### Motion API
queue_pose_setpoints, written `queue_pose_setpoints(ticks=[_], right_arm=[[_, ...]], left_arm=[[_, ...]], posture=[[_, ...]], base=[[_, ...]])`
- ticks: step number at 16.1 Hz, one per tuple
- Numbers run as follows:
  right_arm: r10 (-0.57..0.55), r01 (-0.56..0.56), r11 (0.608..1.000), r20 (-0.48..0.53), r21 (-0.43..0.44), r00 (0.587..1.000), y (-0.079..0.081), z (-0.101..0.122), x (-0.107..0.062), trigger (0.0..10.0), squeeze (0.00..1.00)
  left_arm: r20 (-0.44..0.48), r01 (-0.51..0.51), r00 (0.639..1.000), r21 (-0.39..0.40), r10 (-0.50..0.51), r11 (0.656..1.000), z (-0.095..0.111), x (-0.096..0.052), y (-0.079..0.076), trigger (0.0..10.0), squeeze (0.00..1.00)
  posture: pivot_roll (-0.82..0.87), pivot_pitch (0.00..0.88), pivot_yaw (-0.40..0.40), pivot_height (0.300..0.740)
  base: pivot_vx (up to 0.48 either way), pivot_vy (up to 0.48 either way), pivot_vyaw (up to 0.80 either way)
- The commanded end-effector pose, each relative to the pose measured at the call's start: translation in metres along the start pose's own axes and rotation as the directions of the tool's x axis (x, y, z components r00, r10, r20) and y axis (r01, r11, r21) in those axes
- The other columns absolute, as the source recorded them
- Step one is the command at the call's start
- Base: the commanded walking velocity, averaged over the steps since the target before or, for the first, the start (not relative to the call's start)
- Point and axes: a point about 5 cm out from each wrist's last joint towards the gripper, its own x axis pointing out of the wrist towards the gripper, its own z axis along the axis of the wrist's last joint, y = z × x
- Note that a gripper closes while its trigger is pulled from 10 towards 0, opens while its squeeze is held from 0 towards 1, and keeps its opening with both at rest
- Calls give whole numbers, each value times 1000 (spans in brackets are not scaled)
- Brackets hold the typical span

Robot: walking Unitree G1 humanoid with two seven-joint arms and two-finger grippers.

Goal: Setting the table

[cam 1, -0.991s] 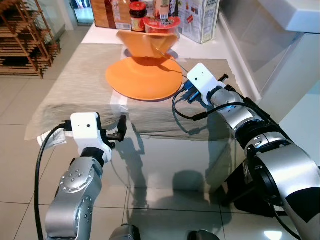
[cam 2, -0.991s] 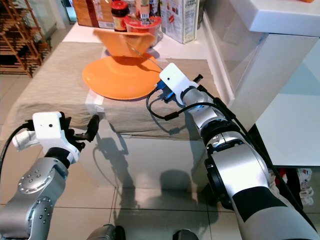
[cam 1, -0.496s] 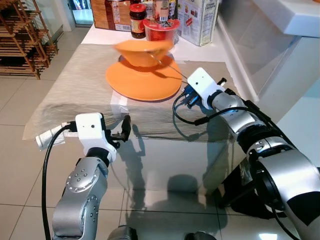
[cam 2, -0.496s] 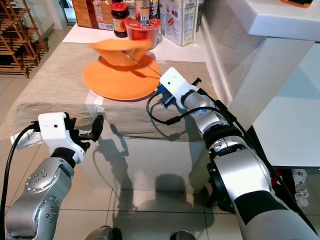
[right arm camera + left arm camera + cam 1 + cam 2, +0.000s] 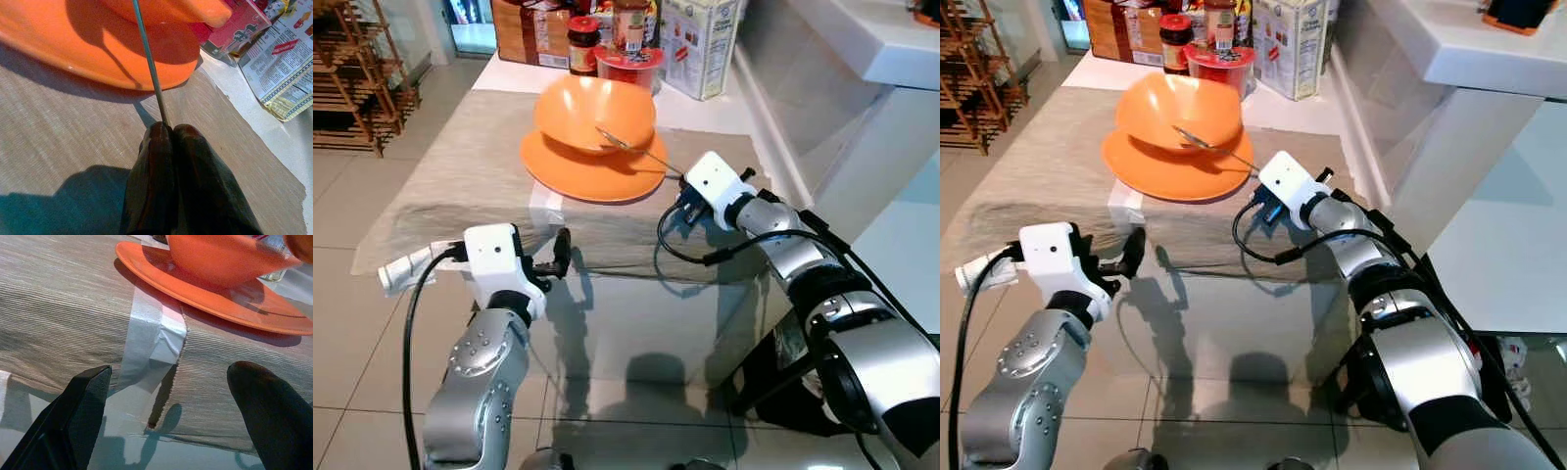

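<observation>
Resting on an orange plate (image 5: 592,174), an orange bowl (image 5: 594,113) is seen tilted, its opening turned toward the camera. The plate lies on a beige cloth (image 5: 460,166) covering the table (image 5: 1234,304), whose glossy front edge is left bare. A thin metal utensil (image 5: 631,149) is held by its handle in the right gripper (image 5: 168,129), the two black fingers pressed tightly together on it; the other end of the utensil is laid over the rim into the bowl. The kind of utensil cannot be told from these pictures. From the plate, the right gripper is placed at about 4 o'clock, just above the cloth.

The left gripper (image 5: 558,257) is held at about 7 o'clock from the plate, in front of the table edge, with its fingers (image 5: 73,416) spread wide and nothing between them. A strip of pale tape (image 5: 149,333) is seen on the cloth just below the plate's near edge, beside a slit in the fabric.

At 12 o'clock from the bowl, a dark jar with a red lid (image 5: 582,44), a red tub (image 5: 631,67) and a printed carton (image 5: 697,44) are grouped at the far end of the table. A wooden rack (image 5: 352,73) is stood on the tiled floor (image 5: 352,323) at about 9 o'clock.
</observation>
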Motion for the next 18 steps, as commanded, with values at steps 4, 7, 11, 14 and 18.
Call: queue_pose_setpoints(ticks=[4, 7, 11, 14, 18], right_arm=[[216, -216, 976, -14, 16, 976, 28, -15, -7, 0, 0], [198, -200, 979, 49, 39, 979, 21, -8, -9, 0, 0], [-59, 19, 979, 192, 201, 980, 5, 11, -12, 0, 0], [-190, 97, 940, 265, 329, 945, 14, 18, -21, 0, 0], [-345, 201, 901, 356, 384, 868, 21, 31, -42, 0, 0]], left_arm=[[25, 9, 1000, -22, -8, 1000, 4, 8, -4, 10000, 0], [35, 12, 999, -21, -11, 1000, 5, 13, -3, 10000, 0], [49, 22, 999, 11, -23, 1000, 8, 21, 0, 10000, 0], [58, 34, 998, 31, -36, 999, 9, 26, 0, 10000, 0], [59, 39, 997, 76, -43, 996, 8, 29, 1, 10000, 0]], posture=[[12, 16, -49, 731], [14, 0, -51, 731], [4, 0, -35, 731], [-8, 0, -23, 731], [-24, 0, -9, 731]], base=[[0, 0, 0], [0, 0, 0], [0, 0, 0], [0, 0, 0], [0, 0, 0]])
